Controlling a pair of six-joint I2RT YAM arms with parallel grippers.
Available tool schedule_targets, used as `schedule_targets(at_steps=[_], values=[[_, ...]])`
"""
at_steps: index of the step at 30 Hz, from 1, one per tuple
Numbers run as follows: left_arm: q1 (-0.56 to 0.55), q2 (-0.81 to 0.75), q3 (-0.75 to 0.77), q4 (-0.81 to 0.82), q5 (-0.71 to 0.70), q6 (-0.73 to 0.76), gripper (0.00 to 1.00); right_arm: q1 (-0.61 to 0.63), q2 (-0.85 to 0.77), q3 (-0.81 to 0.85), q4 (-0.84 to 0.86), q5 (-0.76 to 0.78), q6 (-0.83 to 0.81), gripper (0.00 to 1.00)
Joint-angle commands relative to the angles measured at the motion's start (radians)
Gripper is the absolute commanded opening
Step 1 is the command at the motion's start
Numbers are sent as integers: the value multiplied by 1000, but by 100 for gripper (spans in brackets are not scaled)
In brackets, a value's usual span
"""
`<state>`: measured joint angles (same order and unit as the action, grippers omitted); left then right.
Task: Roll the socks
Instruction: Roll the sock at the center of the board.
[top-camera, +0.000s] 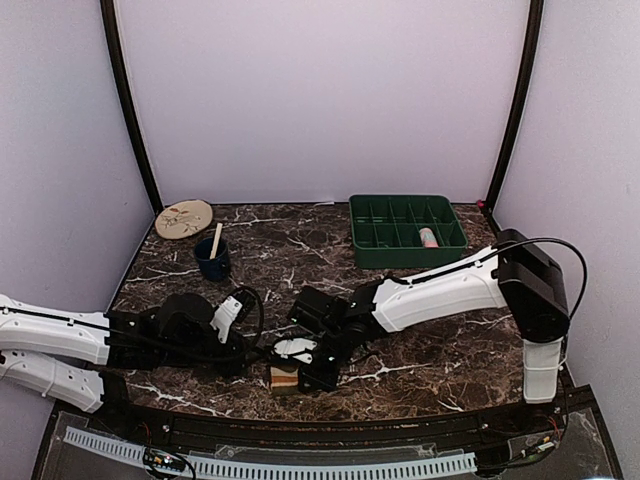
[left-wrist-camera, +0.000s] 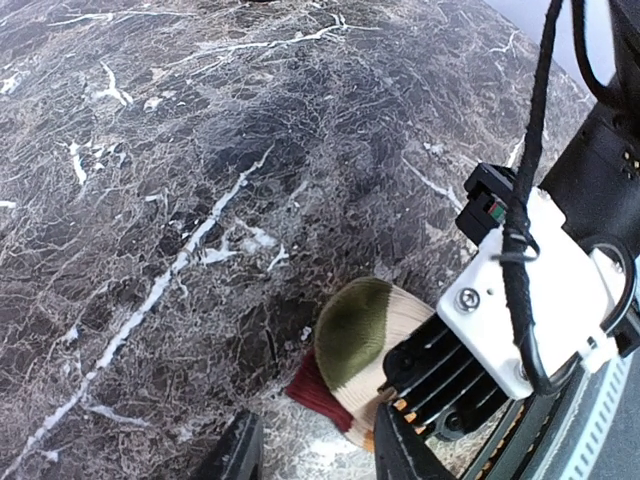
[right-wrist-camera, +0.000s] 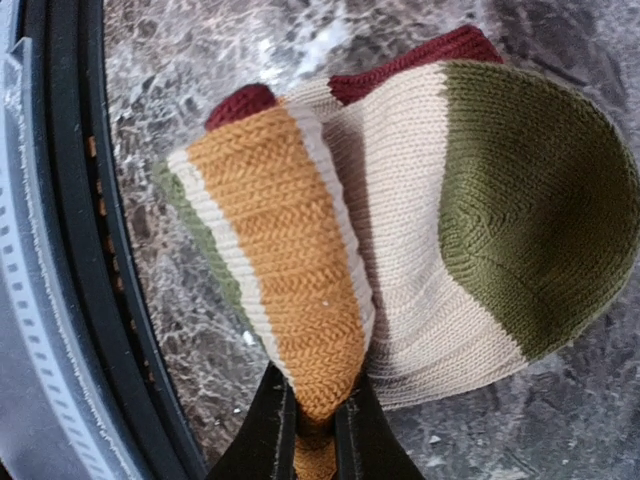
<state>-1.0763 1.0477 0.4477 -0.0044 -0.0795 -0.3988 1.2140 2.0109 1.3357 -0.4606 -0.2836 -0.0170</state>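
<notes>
Slippage looks the likeliest trouble: right fingers (right-wrist-camera: 262, 440) pinch only the orange fold of the striped sock (top-camera: 284, 379), low centre overhead at the front edge of the surface (top-camera: 300, 260); a tug could free it. Left fingers (left-wrist-camera: 238, 455) stand apart, empty.

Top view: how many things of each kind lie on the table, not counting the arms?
Striped sock: 1
Round plate: 1
Dark blue cup: 1
Stick in the cup: 1
Green tray: 1
Small pink thing in the tray: 1
Total: 6
</notes>
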Motion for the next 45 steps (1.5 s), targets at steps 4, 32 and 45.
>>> schedule_targets(at_steps=[4, 32, 45], values=[[-105, -10, -5, 70, 36, 40, 41, -57, 74, 47, -77, -72, 38, 0], [-123, 324, 239, 92, 150, 418, 45, -145, -44, -98, -71, 90, 195, 0], [-122, 444, 285, 63, 131, 600, 46, -144, -29, -68, -91, 34, 164, 0]])
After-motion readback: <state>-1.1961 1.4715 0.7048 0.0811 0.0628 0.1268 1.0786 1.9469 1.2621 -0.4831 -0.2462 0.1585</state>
